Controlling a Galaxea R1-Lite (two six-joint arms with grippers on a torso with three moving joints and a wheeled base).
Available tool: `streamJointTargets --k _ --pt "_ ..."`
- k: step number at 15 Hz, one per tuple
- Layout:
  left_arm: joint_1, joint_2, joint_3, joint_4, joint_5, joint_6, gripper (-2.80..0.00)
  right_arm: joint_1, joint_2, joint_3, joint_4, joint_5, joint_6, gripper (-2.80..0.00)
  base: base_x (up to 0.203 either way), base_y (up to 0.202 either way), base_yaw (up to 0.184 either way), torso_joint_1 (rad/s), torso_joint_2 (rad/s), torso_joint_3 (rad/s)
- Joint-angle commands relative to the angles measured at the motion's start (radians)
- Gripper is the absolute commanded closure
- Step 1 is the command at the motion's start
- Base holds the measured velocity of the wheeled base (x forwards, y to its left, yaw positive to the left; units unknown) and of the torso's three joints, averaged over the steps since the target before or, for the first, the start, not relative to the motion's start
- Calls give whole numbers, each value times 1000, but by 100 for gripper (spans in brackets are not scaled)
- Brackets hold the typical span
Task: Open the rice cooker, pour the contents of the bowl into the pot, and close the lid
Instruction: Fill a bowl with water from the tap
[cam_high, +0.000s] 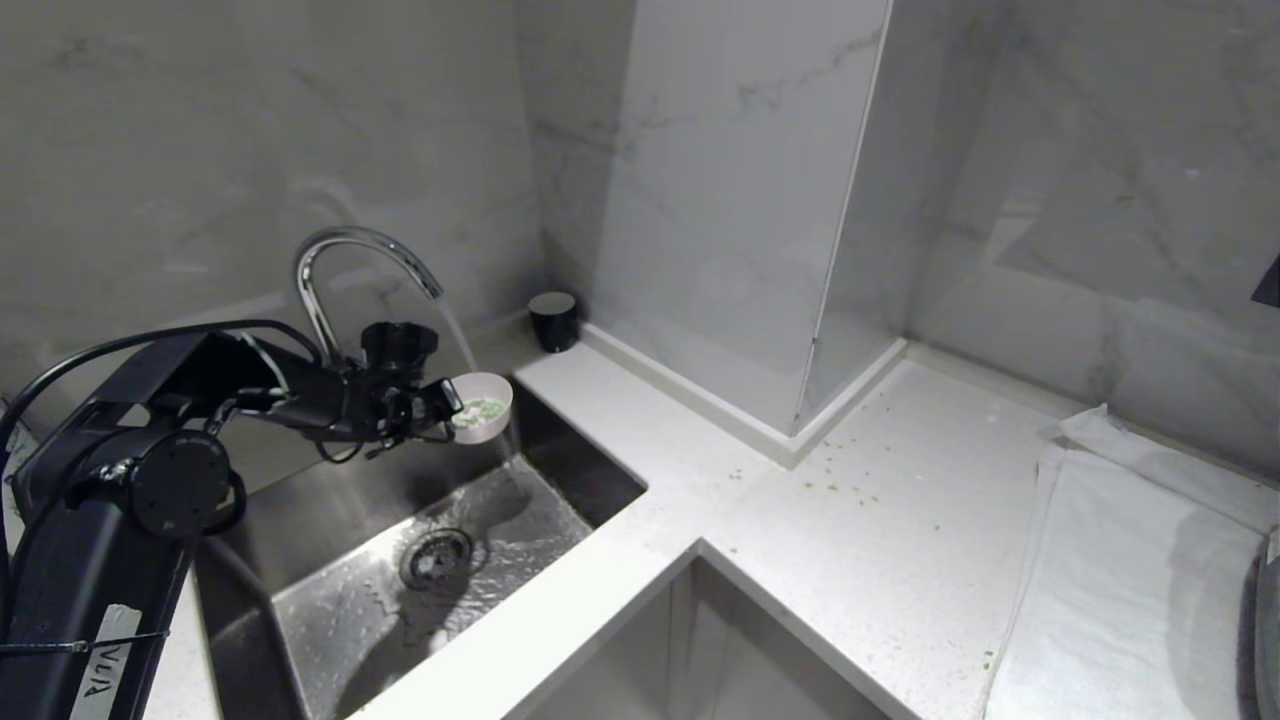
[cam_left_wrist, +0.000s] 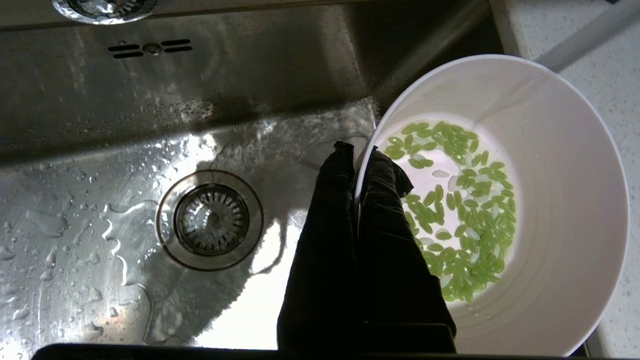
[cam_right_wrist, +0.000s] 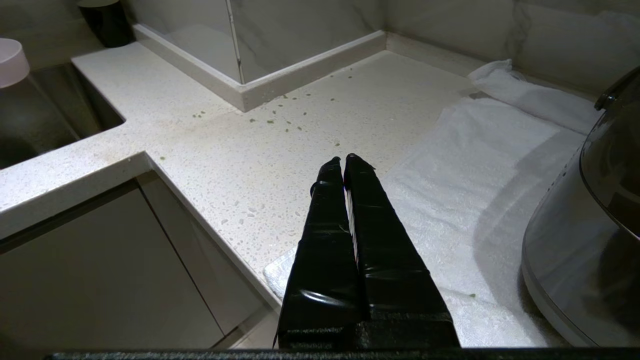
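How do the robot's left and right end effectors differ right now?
The left end effector is pinched shut on the rim of the bowl, one finger inside and one outside; the right end effector is shut on nothing. The left is held over the wet sink; the right hangs above the counter. Both have black fingers pressed together.

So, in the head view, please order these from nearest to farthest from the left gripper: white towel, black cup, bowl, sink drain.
From the left gripper:
1. bowl, rim clamped in it, over the sink
2. sink drain, below it
3. black cup, back corner
4. white towel, far right counter
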Motion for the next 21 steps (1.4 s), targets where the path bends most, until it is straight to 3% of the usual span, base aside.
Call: streamJointTargets --k 1,6,10,21 --pt "13 14 -22 -1 2 -3 0 1 1 2 0 0 0 0 0 0 0 0 0 0" --pt "18 56 -75 0 34 -15 0 1 1 2 0 0 0 0 0 0 0 0 0 0" --pt "13 32 -76 54 33 -30 0 1 1 2 0 0 0 0 0 0 0 0 0 0" --pt "9 23 -69 74 32 -32 0 1 1 2 0 0 0 0 0 0 0 0 0 0"
